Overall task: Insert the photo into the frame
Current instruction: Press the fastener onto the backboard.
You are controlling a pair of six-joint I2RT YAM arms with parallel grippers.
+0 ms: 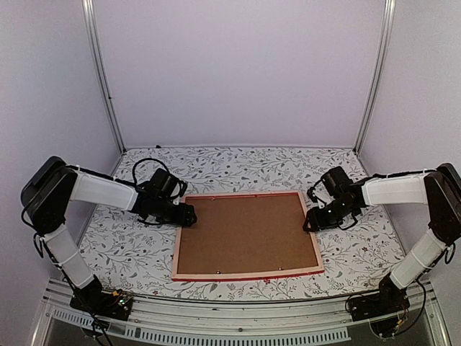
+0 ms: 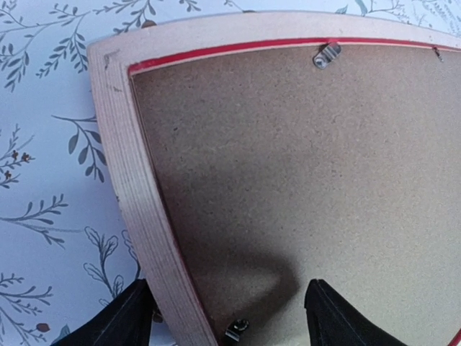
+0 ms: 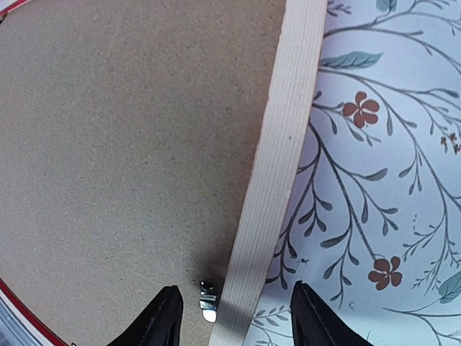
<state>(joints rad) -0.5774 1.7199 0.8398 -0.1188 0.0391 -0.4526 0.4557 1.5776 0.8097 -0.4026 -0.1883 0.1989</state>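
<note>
on the floral table [image 1: 238, 162], the frame [image 1: 177, 249] is lying face down, pale wood back up, a thin red line showing along its inner lip. the brown backing board [image 1: 245, 234] is sitting in the recess and covering whatever is under it. the photo is not showing in any view, so i cannot tell whether it is lying beneath the board.

the left gripper [image 2: 227, 326] is hovering with jaws spread, straddling the left rail beside a small metal clip [image 2: 236, 330]. the right gripper [image 3: 238, 317] is straddling the right rail, jaws likewise spread and clear of the wood on both sides, with a second clip [image 3: 207, 300] just inside.

judgement: the step in hand is looking like securing the back. doing it well is calling for one clip at a time, with one fingertip turning the tab over the board while the other arm is pressing the rail down, so the frame is not skating on the table. risk: a finger snagging the board's edge and lifting it.
</note>
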